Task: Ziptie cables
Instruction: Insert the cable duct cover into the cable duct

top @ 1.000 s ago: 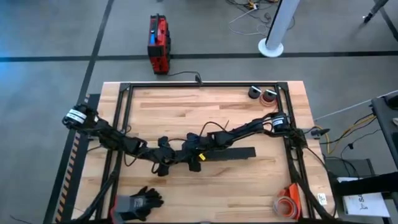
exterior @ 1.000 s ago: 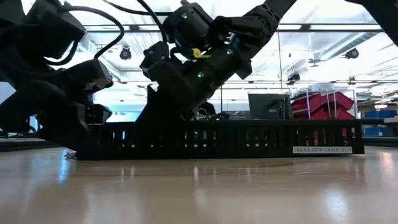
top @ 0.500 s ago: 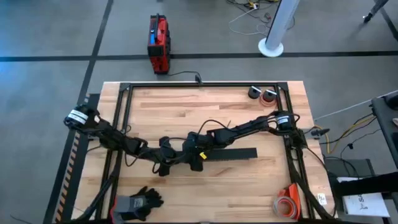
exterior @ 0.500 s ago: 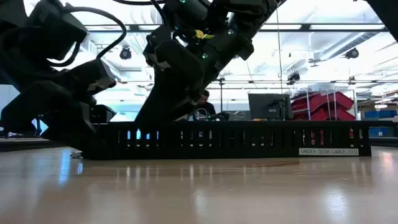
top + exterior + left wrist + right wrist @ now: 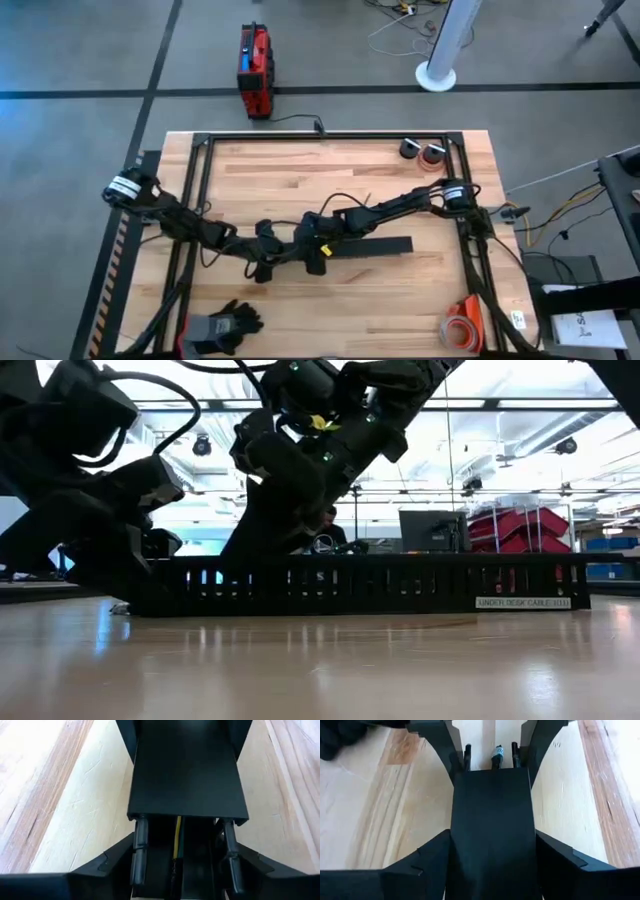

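A long black slotted strip (image 5: 365, 246) lies across the table's middle, resting on its underside (image 5: 380, 582). My left gripper (image 5: 268, 252) is at its left end, one finger on each side of that end (image 5: 182, 845). My right gripper (image 5: 318, 250) is a little further right, shut across the strip (image 5: 494, 835). Of the cables, only a black end with a pale blue-white band shows, just past the strip's left end, and a thin yellow and green wire (image 5: 176, 836), running under the strip's end between my left fingers. The rest is hidden by the strip and the arms. My left gripper has the strip's left end (image 5: 187, 812) between its two fingers, which lie along the strip and come from the table's left, slanting down. The strip's own top hides where the fingers meet its walls. The strip lies on the table. My right gripper pinches the strip's two long sides (image 5: 455, 837) between its fingers, near the left end. It comes from the right, slanting down, with the fingers (image 5: 432, 857) along the strip. The strip stays flat on the table.
A black frame rail (image 5: 200, 190) runs around the tabletop. A black glove on a grey thing (image 5: 222, 325) lies at the near left, an orange roll (image 5: 462, 328) at the near right and two small rolls (image 5: 421, 151) at the far right. A person (image 5: 330, 525) sits beyond the table.
The strip has slid slightly toward the table's right edge and partly back, flat on the table with both grippers on it. My right gripper has tipped steeper over the strip.
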You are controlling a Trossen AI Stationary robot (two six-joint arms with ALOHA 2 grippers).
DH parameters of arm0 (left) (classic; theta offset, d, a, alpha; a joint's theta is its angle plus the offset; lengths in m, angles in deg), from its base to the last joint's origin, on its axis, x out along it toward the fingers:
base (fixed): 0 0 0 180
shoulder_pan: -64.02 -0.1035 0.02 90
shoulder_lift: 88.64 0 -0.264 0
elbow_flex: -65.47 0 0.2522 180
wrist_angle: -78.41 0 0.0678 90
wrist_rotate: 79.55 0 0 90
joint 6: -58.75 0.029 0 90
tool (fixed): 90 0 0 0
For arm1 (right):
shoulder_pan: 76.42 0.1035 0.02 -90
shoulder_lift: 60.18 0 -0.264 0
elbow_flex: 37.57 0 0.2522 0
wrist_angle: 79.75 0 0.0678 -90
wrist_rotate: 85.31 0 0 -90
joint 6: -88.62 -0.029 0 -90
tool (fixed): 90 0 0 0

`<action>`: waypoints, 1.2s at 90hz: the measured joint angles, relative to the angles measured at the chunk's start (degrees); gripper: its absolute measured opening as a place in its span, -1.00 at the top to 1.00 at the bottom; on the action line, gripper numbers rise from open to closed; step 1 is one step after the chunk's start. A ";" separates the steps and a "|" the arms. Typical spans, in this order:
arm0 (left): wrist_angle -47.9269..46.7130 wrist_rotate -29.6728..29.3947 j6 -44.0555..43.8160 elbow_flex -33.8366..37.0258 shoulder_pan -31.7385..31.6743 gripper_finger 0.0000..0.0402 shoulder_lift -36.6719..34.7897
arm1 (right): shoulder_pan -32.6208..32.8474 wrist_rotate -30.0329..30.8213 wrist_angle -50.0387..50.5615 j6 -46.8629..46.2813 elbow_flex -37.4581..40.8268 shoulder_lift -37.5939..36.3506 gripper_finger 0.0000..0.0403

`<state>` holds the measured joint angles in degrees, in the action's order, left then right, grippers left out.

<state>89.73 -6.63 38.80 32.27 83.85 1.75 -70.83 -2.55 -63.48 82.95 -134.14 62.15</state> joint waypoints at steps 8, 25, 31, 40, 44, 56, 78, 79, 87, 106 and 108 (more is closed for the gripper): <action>0.50 0.01 0.58 0.01 0.00 -0.08 0.00 | -0.09 0.09 -2.46 -0.02 0.00 0.65 -0.07; 0.49 -0.11 1.77 -0.98 0.00 -0.06 -0.02 | -0.11 -0.12 -5.62 -0.33 0.00 2.06 -0.12; 0.91 -0.11 2.15 -1.29 0.00 -0.06 -0.13 | -0.11 -0.19 -7.66 -0.38 -0.02 2.64 -0.13; 0.85 -0.13 2.53 -1.57 -0.04 -0.08 -0.14 | -0.13 -0.20 -8.49 -0.54 -0.02 2.91 -0.08; 0.80 -0.12 2.54 -1.66 -0.04 -0.08 -0.24 | -0.13 -0.23 -8.60 -0.56 -0.02 3.01 -0.08; 0.86 -0.09 2.34 -1.63 -0.07 -0.07 -0.43 | -0.24 -0.26 -7.54 -0.48 -0.15 2.99 -0.08; 0.59 0.04 1.99 -1.57 -0.09 -0.09 -0.48 | -0.33 -0.29 -6.90 -0.24 -0.31 2.99 -0.13; 0.59 0.04 1.99 -1.55 -0.09 -0.09 -0.48 | -0.33 -0.29 -6.89 -0.23 -0.31 2.99 -0.13; 0.50 0.07 1.92 -1.55 -0.09 -0.08 -0.48 | -0.33 -0.29 -6.81 -0.22 -0.31 2.99 -0.13; 0.43 0.09 1.69 -1.53 -0.09 -0.11 -0.48 | -0.33 -0.29 -7.12 -0.10 -0.31 3.00 -0.18; 0.41 0.11 1.69 -1.53 -0.09 -0.11 -0.48 | -0.33 -0.29 -7.31 -0.11 -0.31 3.01 -0.17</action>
<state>90.14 -6.52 40.49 30.74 83.77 1.27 -71.16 -2.84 -70.79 82.84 -134.45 65.16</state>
